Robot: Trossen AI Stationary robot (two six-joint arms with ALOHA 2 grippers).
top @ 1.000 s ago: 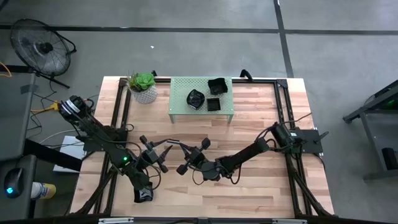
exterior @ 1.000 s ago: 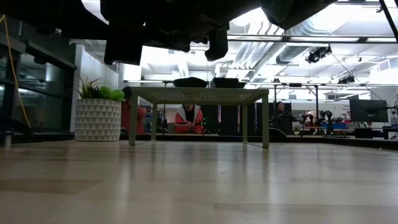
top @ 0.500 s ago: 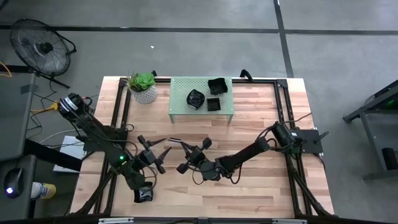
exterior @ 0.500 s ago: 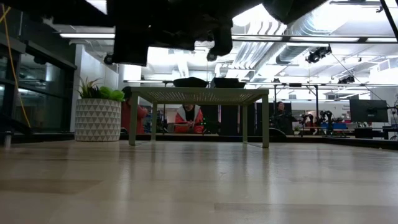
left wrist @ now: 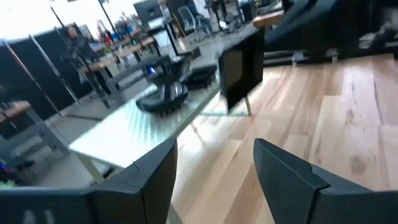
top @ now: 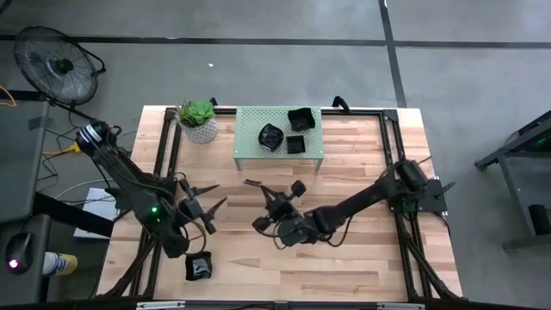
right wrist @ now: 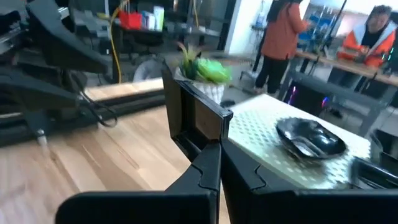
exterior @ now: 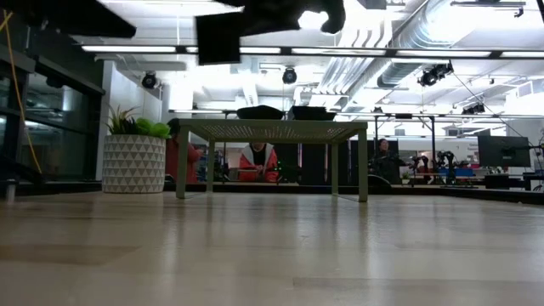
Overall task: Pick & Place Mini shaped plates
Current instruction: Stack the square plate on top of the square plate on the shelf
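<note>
Mini shaped plates: three sit on the green perforated stand [top: 280, 148]; a square black plate [right wrist: 194, 121] is pinched upright in the shut right gripper [top: 274, 196], raised mid-table. Left gripper [top: 205, 200] hovers nearby, fingers spread and empty.

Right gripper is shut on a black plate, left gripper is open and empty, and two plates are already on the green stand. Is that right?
Not quite: the high view shows three plates on the green stand, not two. The rest holds: the right gripper is shut on a black plate, and the left gripper is open and empty.
</note>
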